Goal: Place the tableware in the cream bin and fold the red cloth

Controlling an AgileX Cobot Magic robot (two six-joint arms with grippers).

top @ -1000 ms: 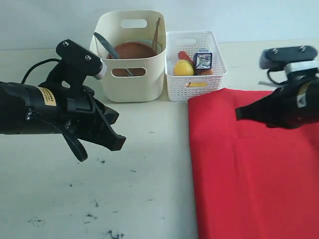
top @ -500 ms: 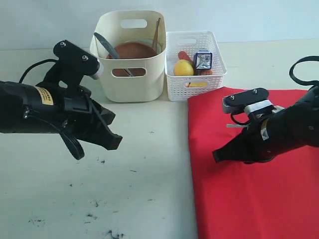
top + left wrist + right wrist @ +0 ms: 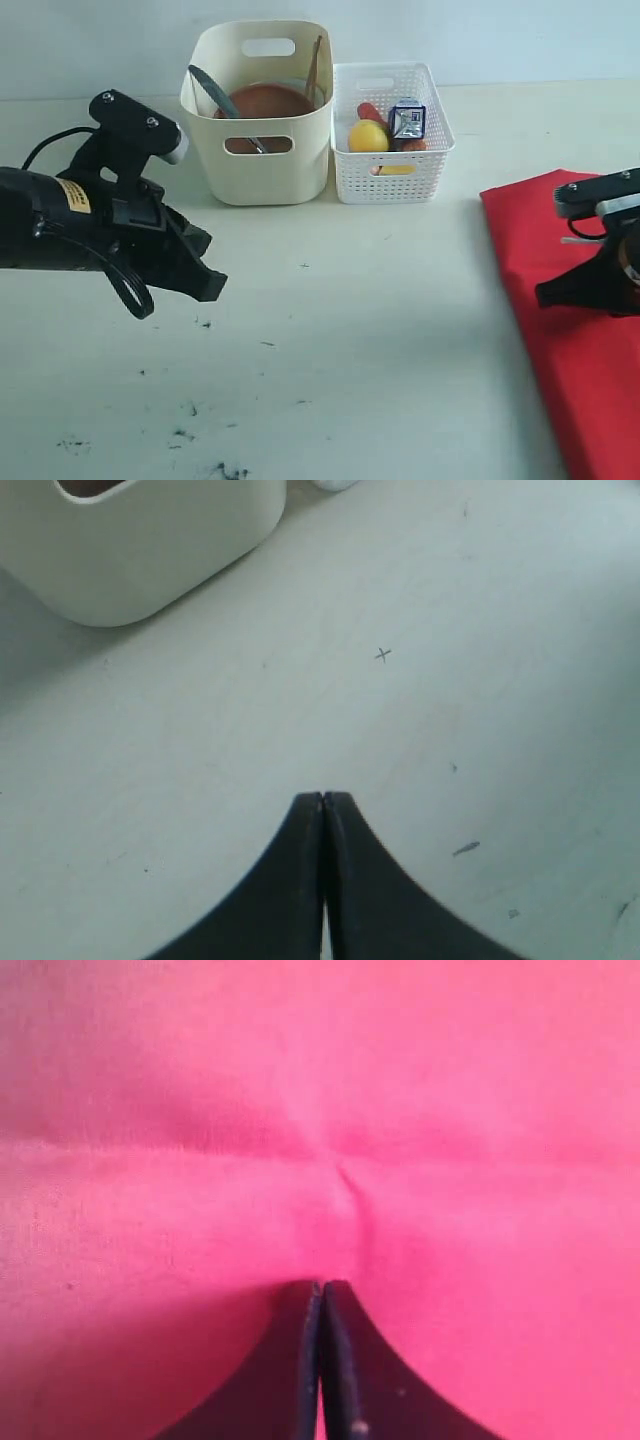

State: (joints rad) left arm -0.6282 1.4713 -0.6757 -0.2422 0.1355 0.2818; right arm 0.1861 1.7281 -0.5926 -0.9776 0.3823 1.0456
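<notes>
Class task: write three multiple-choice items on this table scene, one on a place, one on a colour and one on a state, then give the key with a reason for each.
1. In the exterior view, where does the white basket stand from the cream bin?
A) on its left B) on its right C) inside it

2. What colour is the cloth?
A) blue B) red C) green

3. The left end effector is:
A) wide open B) shut on a fork C) shut, holding nothing

Key:
1 B, the basket sits beside the bin's right wall.
2 B, the cloth is red in both the exterior and right wrist views.
3 C, the left wrist view shows its jaws together over bare table.
</notes>
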